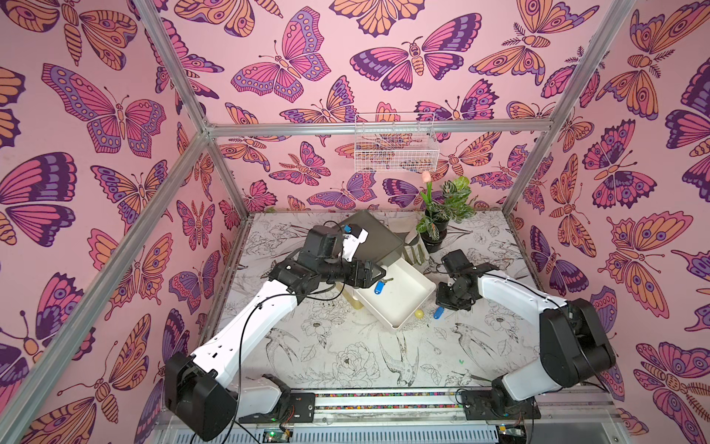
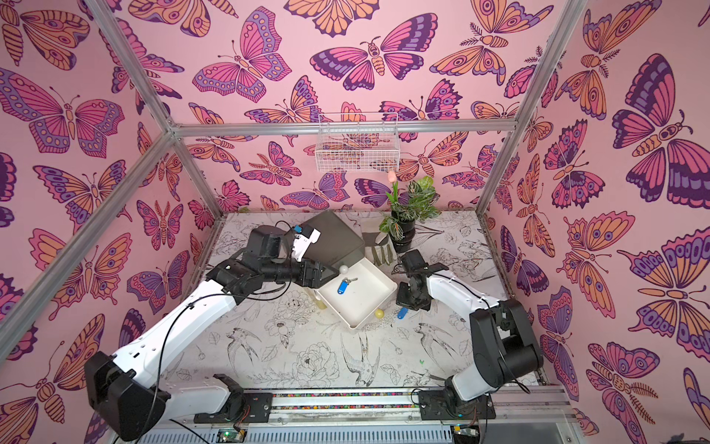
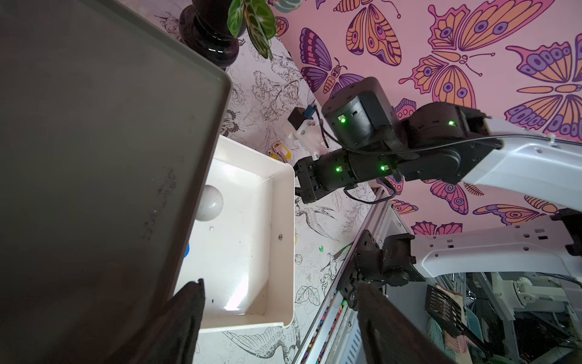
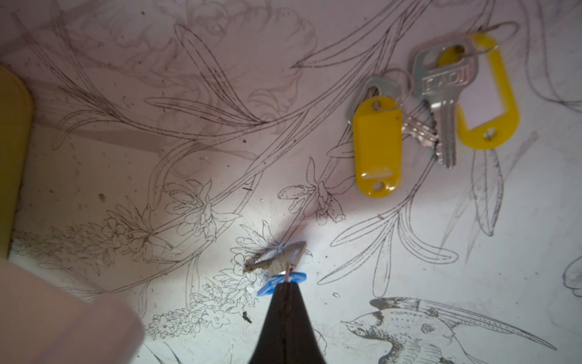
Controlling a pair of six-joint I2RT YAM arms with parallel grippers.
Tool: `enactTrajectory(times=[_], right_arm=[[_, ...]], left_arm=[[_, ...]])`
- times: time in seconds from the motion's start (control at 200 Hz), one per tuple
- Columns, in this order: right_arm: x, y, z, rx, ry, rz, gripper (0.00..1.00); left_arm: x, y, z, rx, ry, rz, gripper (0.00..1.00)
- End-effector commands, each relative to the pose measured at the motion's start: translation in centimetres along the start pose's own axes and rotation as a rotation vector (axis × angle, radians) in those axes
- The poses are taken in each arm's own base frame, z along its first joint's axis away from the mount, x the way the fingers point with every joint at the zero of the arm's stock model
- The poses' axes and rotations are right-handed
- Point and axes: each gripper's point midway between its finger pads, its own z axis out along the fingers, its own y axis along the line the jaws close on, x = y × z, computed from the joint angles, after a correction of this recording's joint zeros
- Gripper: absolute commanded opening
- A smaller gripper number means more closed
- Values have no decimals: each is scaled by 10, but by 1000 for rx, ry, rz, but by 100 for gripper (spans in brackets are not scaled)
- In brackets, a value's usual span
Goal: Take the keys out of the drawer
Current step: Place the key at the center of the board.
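The white drawer (image 1: pixel 401 303) stands pulled out of a grey cabinet (image 1: pixel 378 230) in both top views. One of the keys, with a blue tag (image 1: pixel 380 286), lies inside it. My right gripper (image 4: pixel 286 285) is shut on the ring of another blue-tagged key (image 4: pixel 278 263), which hangs close over the table to the right of the drawer (image 2: pixel 365 303). Two yellow-tagged keys (image 4: pixel 378 145) lie on the table near it. My left gripper (image 3: pixel 280 293) is open with nothing between its fingers. It hangs over the drawer's back left corner, beside the cabinet.
A white ball (image 3: pixel 209 201) sits in the drawer under the cabinet's edge. A yellow ball (image 1: pixel 419 314) lies at the drawer's front right corner. A potted plant (image 1: pixel 438 226) stands behind the right arm, and a wire basket (image 1: pixel 395 146) hangs on the back wall.
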Motion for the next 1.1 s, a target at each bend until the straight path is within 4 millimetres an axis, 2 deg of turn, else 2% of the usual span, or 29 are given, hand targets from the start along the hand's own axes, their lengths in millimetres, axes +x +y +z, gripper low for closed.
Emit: enactTrajectory(times=[0.0,0.11,0.13,0.295,0.456,0.546,0.851,1.097], right_arm=[[-12,2,-3,-10,-19,-6,0],[-16,0,-5,-13,-26,-4,0],[-14,-2,3,2,-6,0,1],[-18,-6,2,5,-12,6,6],[-18,-7,1,1,-14,6,22],[-18,-6,-1,-4,-20,9,26],[-24,-3,-39,-37,-109,20,30],[-15,-3,-33,-55,-74,24,32]], left_arm=[[5,-1,-5,-9,4,19,81],[5,0,-4,-7,6,20,82],[5,0,-5,-7,5,20,82],[5,2,-4,-11,6,18,82],[5,2,-4,-11,8,16,82],[6,3,-3,-11,9,16,82],[5,4,-5,-19,2,15,82],[6,4,-9,-24,-7,11,82]])
